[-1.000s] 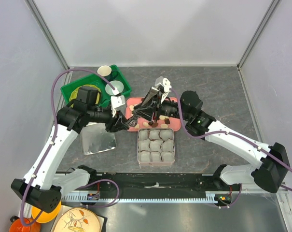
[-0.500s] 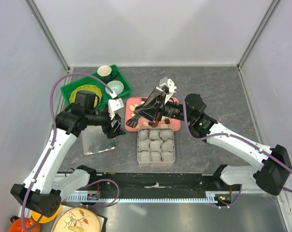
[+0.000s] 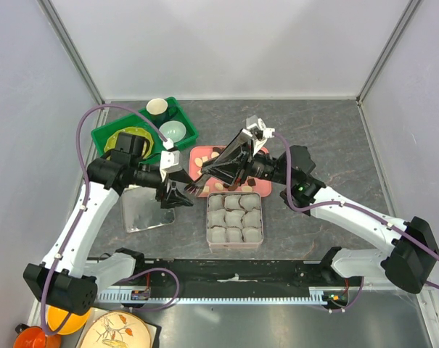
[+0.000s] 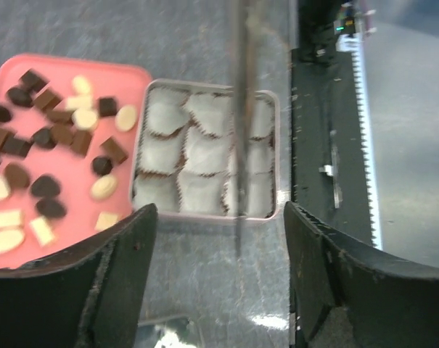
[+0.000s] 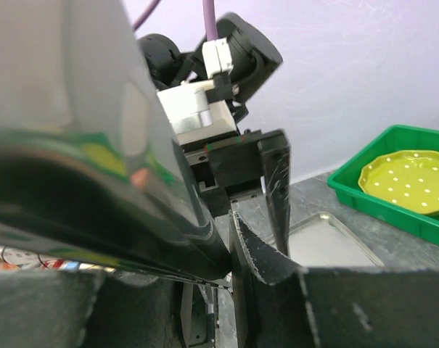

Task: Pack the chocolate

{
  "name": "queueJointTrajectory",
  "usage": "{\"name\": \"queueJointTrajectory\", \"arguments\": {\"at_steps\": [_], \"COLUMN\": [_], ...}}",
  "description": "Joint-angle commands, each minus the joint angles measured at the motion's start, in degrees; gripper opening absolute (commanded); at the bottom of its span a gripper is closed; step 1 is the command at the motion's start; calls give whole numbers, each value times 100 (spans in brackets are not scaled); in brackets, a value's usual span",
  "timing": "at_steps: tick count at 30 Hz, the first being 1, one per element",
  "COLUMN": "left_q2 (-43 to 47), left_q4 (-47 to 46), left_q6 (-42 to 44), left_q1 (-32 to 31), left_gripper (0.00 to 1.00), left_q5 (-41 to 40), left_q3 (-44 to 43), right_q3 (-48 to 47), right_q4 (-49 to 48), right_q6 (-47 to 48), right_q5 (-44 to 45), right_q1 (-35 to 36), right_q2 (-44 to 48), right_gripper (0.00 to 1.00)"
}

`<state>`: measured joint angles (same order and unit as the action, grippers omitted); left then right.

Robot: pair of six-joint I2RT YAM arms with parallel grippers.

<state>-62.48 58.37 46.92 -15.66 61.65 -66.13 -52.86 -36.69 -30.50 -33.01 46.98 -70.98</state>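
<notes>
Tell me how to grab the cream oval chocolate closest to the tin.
Come straight down from above and pinch the cream oval chocolate across its narrow width. It lies flat on the pink tray, so likely only its low sides offer a hold.

Bright, even light; blurred, glaring tongs (image 5: 81, 145) close-up.

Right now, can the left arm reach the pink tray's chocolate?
Probably yes: the open left gripper is beside the pink tray, chocolate exposed; metal tongs in the right gripper overhang part.
</notes>
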Motion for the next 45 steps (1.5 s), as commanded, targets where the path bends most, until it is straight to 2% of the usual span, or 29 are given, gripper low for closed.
{"name": "queueJointTrajectory", "arguments": {"at_steps": [1,3,4,6,7,8,12,14,17,20,29,39,45], "left_q2": [34,43,43,25,-1,-36,-89,-80,-72,-19,148,183,210], "left_q4": [561,649,676,676,676,667,676,685,667,685,685,746,842], "left_q6": [872,933,977,969,969,951,854,854,828,802,723,758,845], "left_q1": [19,19,19,19,19,19,19,19,28,19,19,19,19], "left_gripper": [66,58,47,33,20,13,3,1,1,2,2,1,1], "left_q5": [814,884,901,893,875,832,849,832,770,700,620,603,603], "left_q3": [-181,-199,-190,-216,-260,-286,-304,-260,-216,-146,-41,30,21], "right_q3": [4,21,48,65,65,65,74,74,-5,-110,-497,-945,-989], "right_q4": [-637,-725,-795,-840,-840,-831,-805,-770,-490,-15,1005,1480,1506], "right_q6": [-281,-351,-386,-404,-404,-395,-413,-387,-168,183,756,1090,1002], "right_q5": [-152,-161,-153,-126,-126,-126,-117,-91,-3,155,225,164,-152], "right_q1": [-13,-5,-13,-5,4,-5,4,4,4,4,-5,-22,-14], "right_q2": [-64,-100,-144,-153,-162,-162,-162,-153,-92,84,409,524,410], "right_gripper": [15,15,16,16,16,16,17,18,38,50,52,52,44]}}
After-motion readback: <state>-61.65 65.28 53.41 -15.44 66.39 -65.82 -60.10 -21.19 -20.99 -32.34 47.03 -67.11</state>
